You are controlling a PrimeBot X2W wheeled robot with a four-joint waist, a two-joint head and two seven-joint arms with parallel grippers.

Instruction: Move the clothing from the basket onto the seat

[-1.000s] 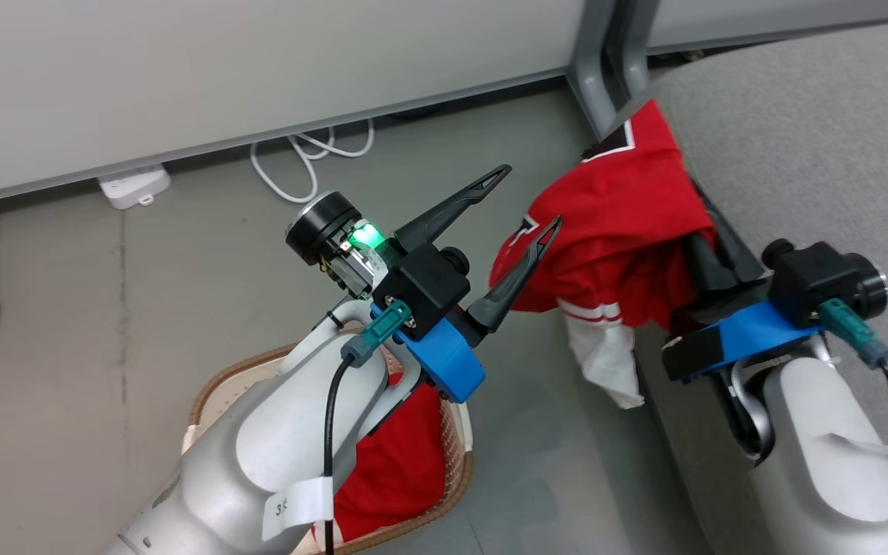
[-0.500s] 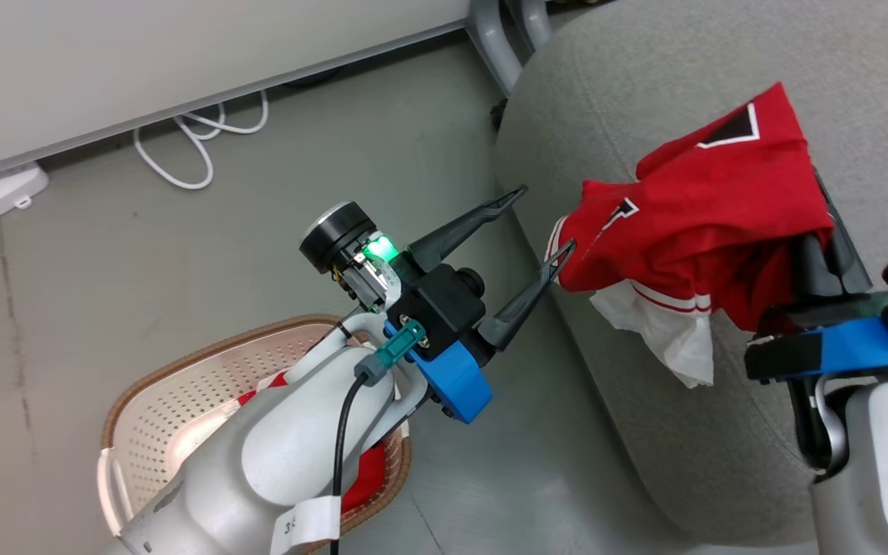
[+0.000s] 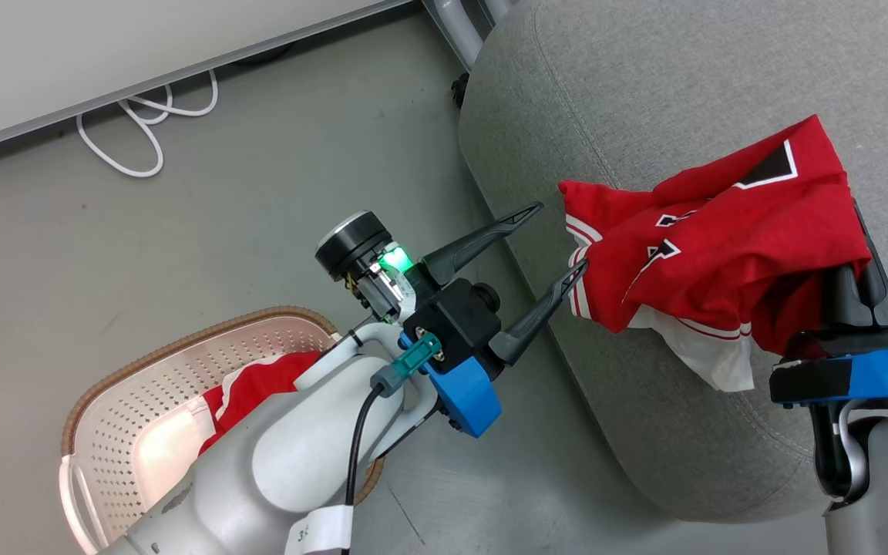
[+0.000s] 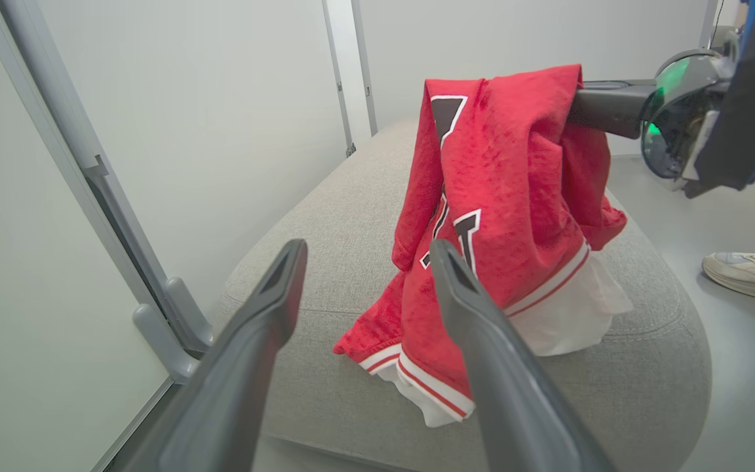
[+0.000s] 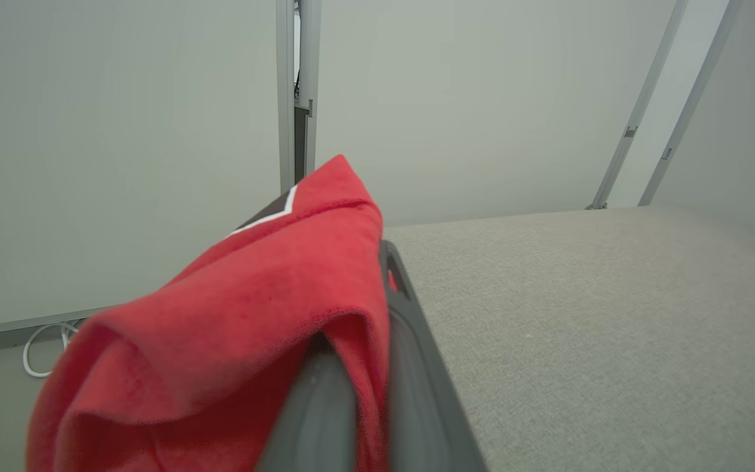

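Red jersey [image 3: 721,223]: we see it bunched over the fingers of the right gripper [image 3: 862,281] and held above the near end of the seat [image 3: 644,92]. Dark-and-white lettering faces up in the head view.
Jersey hem: the white panel and the stripe trim hang down toward the seat's rounded edge. We cannot tell whether the hem rests on the fabric.
Right gripper state: we see the two fingers pressed together with a fold of the red jersey pinched between them. The right wrist view shows cloth wrapped over the left finger.
Left gripper [image 3: 562,235] state: we see the fingers spread wide apart with nothing between them.
Left gripper position: it hangs over the floor [image 3: 259,169], between the basket [image 3: 136,401] and the seat. Its fingertips point at the jersey's trimmed edge, and one tip is just beside that edge. We cannot confirm contact.
Second red garment [image 3: 259,385]: it lies inside the basket, partly hidden behind the left forearm.
Basket: it stands on the floor, well apart from the held jersey.
White cable [image 3: 128,131]: it lies looped on the floor at the foot of the wall panel [image 3: 105,46].
Shoe [image 4: 751,275]: in the left wrist view we see a person's pale shoe on the floor beyond the seat.
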